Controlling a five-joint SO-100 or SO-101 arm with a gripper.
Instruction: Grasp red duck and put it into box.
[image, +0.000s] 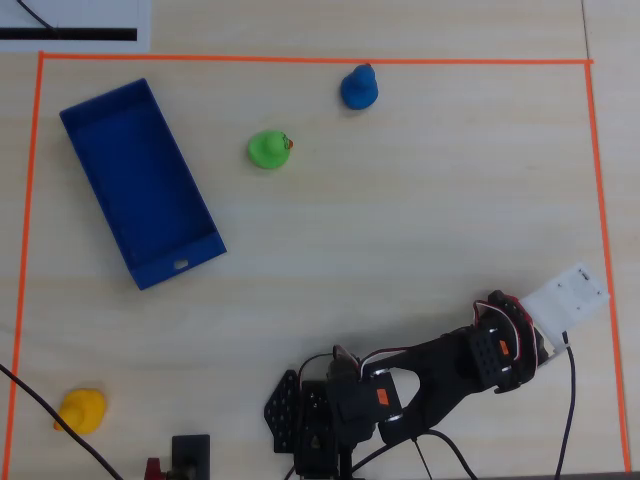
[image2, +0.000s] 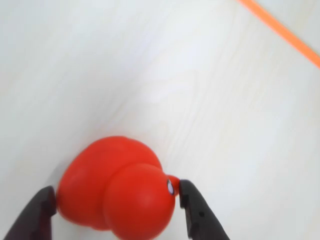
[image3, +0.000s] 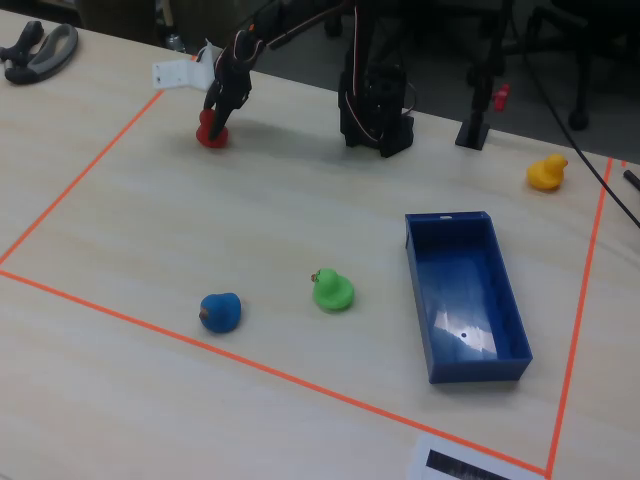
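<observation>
The red duck (image2: 117, 192) sits on the pale wooden table, low in the wrist view. My gripper (image2: 117, 200) stands around it: the left finger (image2: 37, 212) touches its body and the right finger (image2: 197, 210) touches its beak. In the fixed view the gripper (image3: 215, 122) points down onto the duck (image3: 210, 136) at the far left. In the overhead view the duck is hidden under the arm at the lower right. The dark-blue box (image: 140, 185) lies open and empty at the upper left, far from the gripper. It also shows in the fixed view (image3: 462, 290).
A green duck (image: 268, 150) and a blue duck (image: 358, 88) sit near the top middle. A yellow duck (image: 83, 411) sits at the bottom left. Orange tape (image: 300, 59) borders the work area. The arm's base (image: 320, 420) stands at the bottom edge.
</observation>
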